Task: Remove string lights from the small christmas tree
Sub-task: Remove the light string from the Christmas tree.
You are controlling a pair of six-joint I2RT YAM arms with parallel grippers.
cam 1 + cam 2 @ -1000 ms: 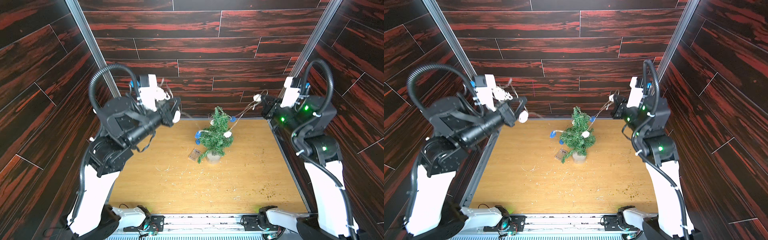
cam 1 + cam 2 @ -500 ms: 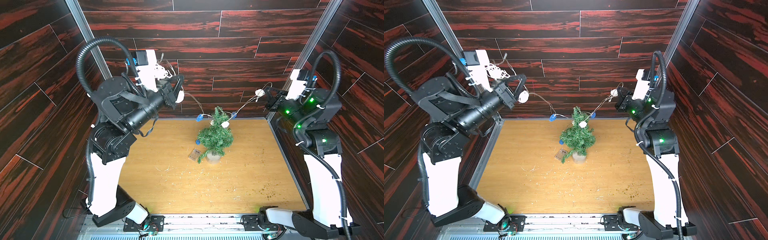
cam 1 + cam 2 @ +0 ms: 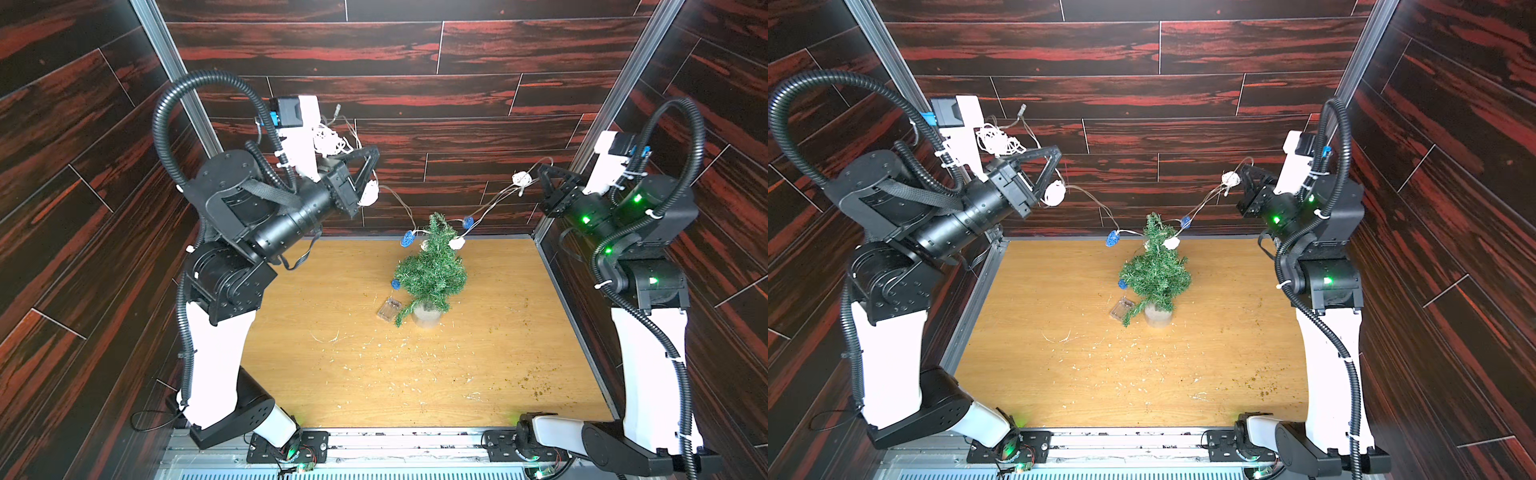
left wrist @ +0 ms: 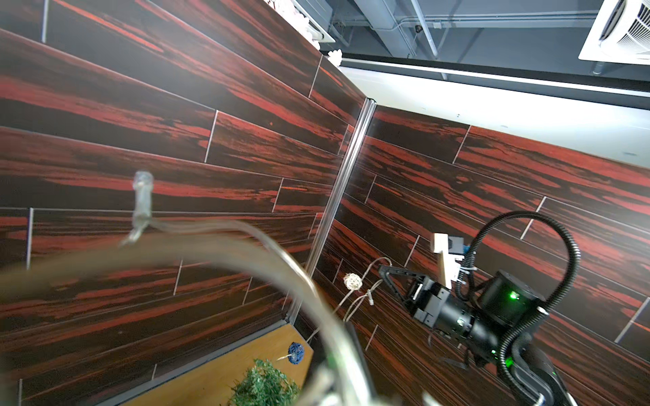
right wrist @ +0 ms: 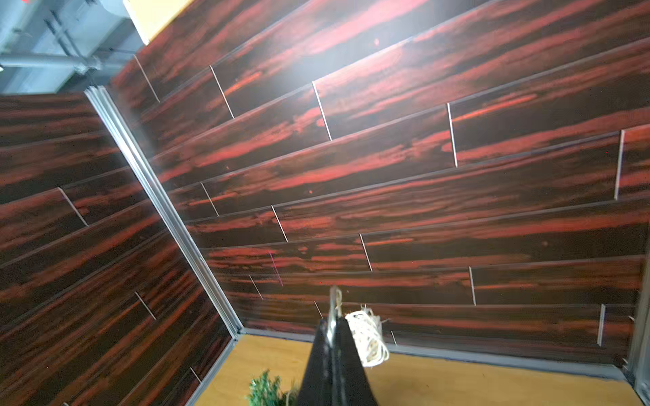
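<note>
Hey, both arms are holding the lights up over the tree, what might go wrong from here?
The lights run from the left gripper and right gripper down to the top of the tree; more pull may tip it.
A blue ball sits low in the branches, and the battery box lies by the pot; that wire may snag.
Wire bunched at the left wrist camera may tangle.
</note>
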